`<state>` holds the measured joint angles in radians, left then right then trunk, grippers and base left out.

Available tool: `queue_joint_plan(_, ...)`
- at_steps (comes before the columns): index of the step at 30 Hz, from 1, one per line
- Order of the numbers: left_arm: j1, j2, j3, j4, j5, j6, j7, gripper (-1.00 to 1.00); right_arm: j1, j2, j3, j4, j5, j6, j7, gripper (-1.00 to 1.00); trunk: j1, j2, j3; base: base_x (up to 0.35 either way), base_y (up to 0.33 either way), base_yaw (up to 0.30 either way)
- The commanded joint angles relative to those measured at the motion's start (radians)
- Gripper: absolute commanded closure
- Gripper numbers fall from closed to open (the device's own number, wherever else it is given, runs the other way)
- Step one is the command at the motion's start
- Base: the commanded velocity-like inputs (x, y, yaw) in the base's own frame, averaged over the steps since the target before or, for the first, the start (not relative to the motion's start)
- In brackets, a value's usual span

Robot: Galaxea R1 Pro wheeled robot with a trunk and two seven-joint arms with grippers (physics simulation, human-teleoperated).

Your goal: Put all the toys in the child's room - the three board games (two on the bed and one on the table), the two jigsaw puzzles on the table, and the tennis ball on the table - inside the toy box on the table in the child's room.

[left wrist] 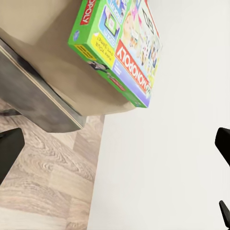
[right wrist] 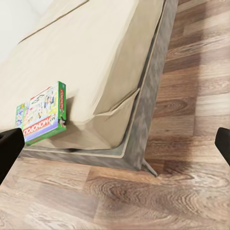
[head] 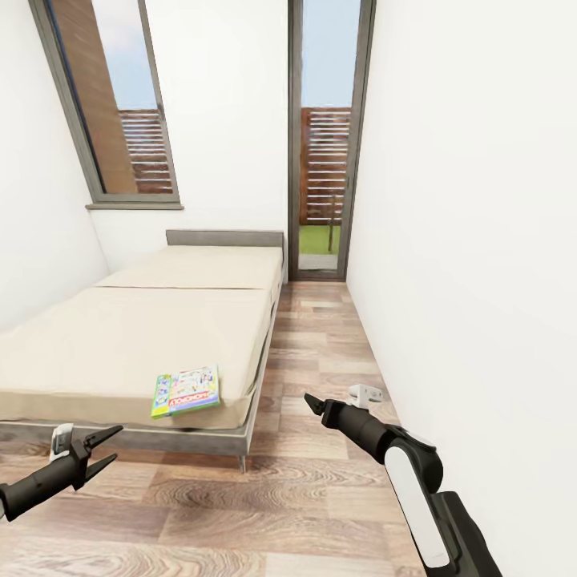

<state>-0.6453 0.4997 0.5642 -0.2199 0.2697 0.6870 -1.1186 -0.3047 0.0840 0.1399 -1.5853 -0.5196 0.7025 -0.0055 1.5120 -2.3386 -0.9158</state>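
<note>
1 board game point(head: 186, 391), 1 bed point(head: 120, 336), 2 windows point(head: 120, 104), 2 grippers: left point(head: 100, 450), right point(head: 314, 403).

Head view: bed point(head: 120, 336) cut off at 9 o'clock by the frame edge; its far leg hidden. Monopoly box point(head: 186, 391) lettering too small to read here. Left arm runs out of frame at 8 o'clock, right arm at 5 o'clock. Left wrist view: Monopoly box point(left wrist: 117, 43) cropped at 12 o'clock; left gripper fingers point(left wrist: 8, 153) only partly in frame at both side edges. Right wrist view: right gripper fingers point(right wrist: 9, 148) clipped likewise; bed point(right wrist: 86, 62) cropped at 12 o'clock.
</note>
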Motion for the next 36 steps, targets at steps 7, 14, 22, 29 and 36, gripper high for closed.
queue_joint_plan(7, -0.001, 0.000, -0.001, 0.001, 0.005, 0.007, -0.001, -1.00, -0.001, 0.000, 0.000, -0.001, -0.002, 0.005, -0.001, -1.00, 0.000, 0.000, -0.001, 0.015, 0.000, 0.000)
queue_joint_plan(14, -0.001, 0.000, -0.002, 0.001, 0.005, 0.007, 0.000, -1.00, -0.001, 0.000, 0.000, -0.001, -0.002, 0.005, -0.001, -1.00, 0.000, 0.000, -0.001, 0.178, 0.055, 0.000)
queue_joint_plan(22, -0.001, 0.000, -0.001, 0.001, 0.005, 0.007, 0.000, -1.00, -0.001, 0.000, 0.000, -0.001, -0.002, 0.005, -0.001, -1.00, 0.000, 0.000, -0.001, 0.045, 0.015, 0.000)
queue_joint_plan(29, -0.001, 0.000, -0.001, 0.001, 0.005, 0.008, -0.001, -1.00, -0.001, 0.000, 0.000, -0.001, -0.002, 0.005, -0.001, -1.00, 0.015, -0.028, -0.014, 0.004, 0.001, 0.000)
queue_joint_plan(36, -0.001, 0.000, -0.001, 0.001, 0.005, 0.008, -0.001, -1.00, -0.001, 0.000, -0.001, -0.001, -0.002, 0.005, -0.001, -1.00, 0.042, -0.077, -0.035, 0.000, 0.000, 0.000)
